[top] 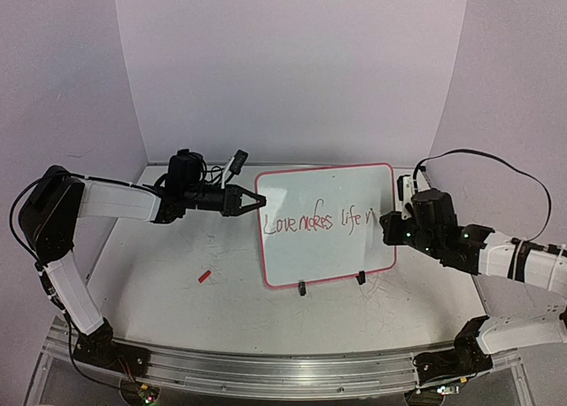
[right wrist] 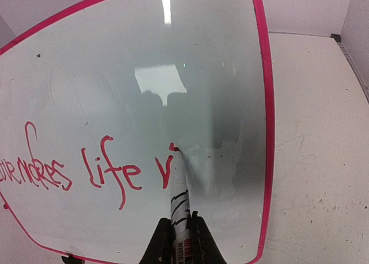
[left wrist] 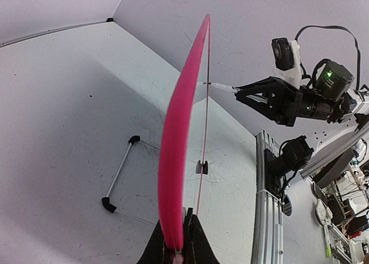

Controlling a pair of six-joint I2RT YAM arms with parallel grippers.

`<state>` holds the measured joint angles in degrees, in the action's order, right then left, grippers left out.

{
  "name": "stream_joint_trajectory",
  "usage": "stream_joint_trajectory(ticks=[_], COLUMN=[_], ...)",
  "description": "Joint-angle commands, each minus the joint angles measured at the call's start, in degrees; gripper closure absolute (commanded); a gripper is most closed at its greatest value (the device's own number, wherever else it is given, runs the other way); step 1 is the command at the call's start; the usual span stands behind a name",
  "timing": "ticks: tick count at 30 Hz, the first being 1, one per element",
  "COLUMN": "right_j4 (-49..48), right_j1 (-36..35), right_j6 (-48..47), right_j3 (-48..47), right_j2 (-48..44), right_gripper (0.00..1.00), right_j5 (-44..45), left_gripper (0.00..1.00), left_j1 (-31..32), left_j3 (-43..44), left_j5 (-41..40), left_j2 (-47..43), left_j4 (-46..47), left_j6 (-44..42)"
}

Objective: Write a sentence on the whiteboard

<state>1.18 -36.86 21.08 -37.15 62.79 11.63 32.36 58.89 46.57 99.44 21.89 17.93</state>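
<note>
The whiteboard [top: 328, 189] stands upright on its black feet in the middle of the table. The red sentence [top: 319, 222] reads roughly "Love makes life r". My left gripper [top: 251, 200] is shut on the board's left pink rim [left wrist: 179, 137], seen edge-on in the left wrist view with the jaws [left wrist: 179, 229] pinching it. My right gripper [top: 390, 227] is shut on a white marker [right wrist: 180, 189]. The marker's red tip touches the board just right of the last stroke, after "life" [right wrist: 112, 172]. The right gripper [right wrist: 180, 221] is at the board's right part.
A small red cap [top: 205, 276] lies on the table left of the board. The board's black feet [top: 302, 288] and a rear support leg [left wrist: 120, 174] rest on the table. A metal rail [top: 266, 370] runs along the near edge. Walls close the back and sides.
</note>
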Motion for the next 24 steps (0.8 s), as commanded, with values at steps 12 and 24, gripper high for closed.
stream_joint_trajectory(ticks=[12,24], right_j4=[1.25,-2.03], right_j1=[0.36,0.34], right_j6=[0.88,0.04], right_j3=[0.54,0.80], right_j2=[-1.97,-0.86], right_gripper=[1.00,1.00], right_j5=[-1.01,-0.18], left_gripper=[1.00,1.00], left_j1=[0.17,0.17], left_j3=[0.58,0.78], left_j5=[-5.86,-5.78], left_j2=[0.47,0.66], left_j4=[-4.58,-4.63], left_j6=[-4.31,-4.30])
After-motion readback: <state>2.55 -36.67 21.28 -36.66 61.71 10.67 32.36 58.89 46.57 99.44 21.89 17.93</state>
